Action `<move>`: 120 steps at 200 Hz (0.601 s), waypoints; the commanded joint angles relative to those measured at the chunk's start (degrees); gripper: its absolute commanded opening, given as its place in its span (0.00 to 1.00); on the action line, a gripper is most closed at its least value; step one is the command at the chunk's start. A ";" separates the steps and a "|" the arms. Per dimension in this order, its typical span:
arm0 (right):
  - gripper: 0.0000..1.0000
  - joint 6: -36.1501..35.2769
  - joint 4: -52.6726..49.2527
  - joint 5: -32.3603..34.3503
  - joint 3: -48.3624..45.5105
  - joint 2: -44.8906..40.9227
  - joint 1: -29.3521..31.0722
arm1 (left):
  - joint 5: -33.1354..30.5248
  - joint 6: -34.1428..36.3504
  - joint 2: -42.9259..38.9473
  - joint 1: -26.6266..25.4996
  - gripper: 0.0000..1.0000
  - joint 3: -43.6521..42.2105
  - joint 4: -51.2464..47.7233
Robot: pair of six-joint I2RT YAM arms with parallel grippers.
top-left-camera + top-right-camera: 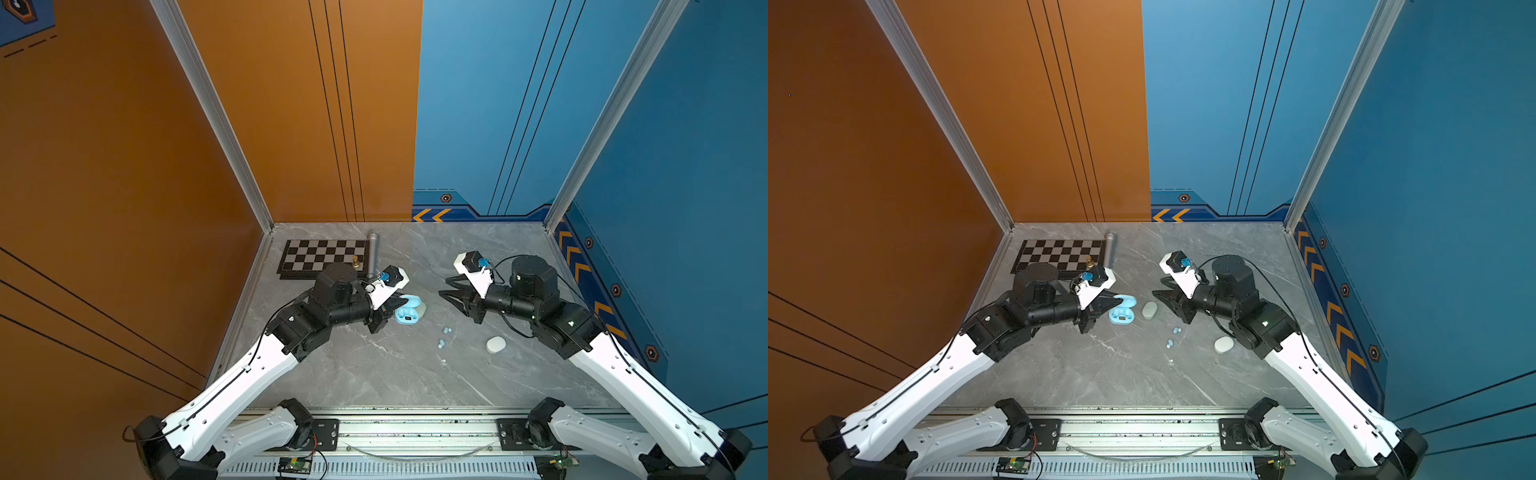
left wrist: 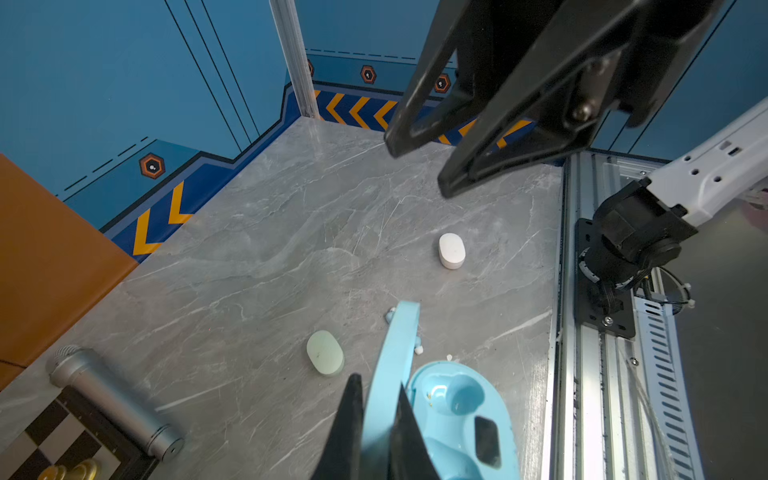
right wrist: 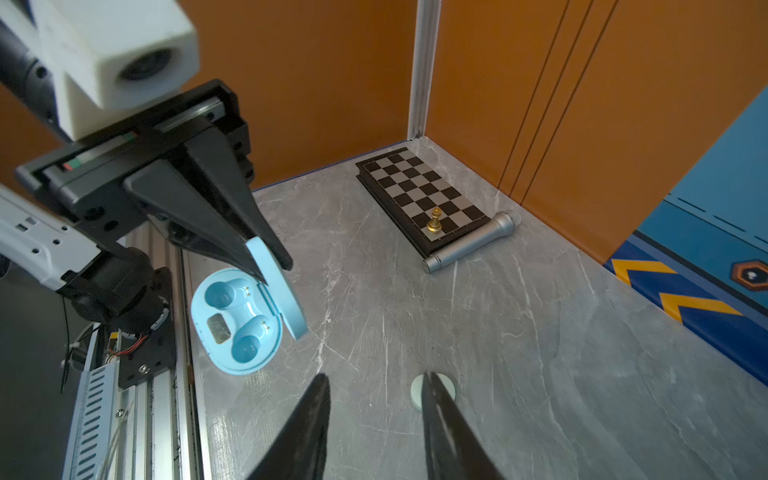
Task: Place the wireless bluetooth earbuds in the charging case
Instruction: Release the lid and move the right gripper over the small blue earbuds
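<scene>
Cases, three: blue case (image 3: 237, 324), mint case (image 2: 325, 352), white case (image 2: 451, 250); left gripper (image 2: 377, 388) pinches blue lid (image 3: 286, 299), right gripper (image 3: 374, 376) spread.

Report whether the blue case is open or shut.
Open: the blue case has its lid raised, pinched by the left gripper; both wells sit bare.

Table (image 3: 540, 374): we see smooth grey marble-look stone, faint sheen.
Blue case (image 3: 232, 324): glossy plastic, we'd say.
Microphone (image 3: 469, 245): brushed matt metal.
Pawn (image 3: 434, 220): shiny gold.
</scene>
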 commanded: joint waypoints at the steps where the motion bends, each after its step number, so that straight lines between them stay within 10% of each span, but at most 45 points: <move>1: 0.37 15.13 -2.52 6.45 -1.73 -0.41 -2.38 | -2.56 -4.26 -2.87 1.02 0.00 -3.74 4.90; 60: 0.33 12.44 -29.62 21.76 4.04 12.24 -3.03 | 3.63 -10.17 -4.68 5.81 0.00 -7.44 8.61; 120: 0.30 29.73 -27.14 14.74 2.34 27.08 1.05 | 5.00 -11.41 -7.13 7.58 0.00 -11.13 13.18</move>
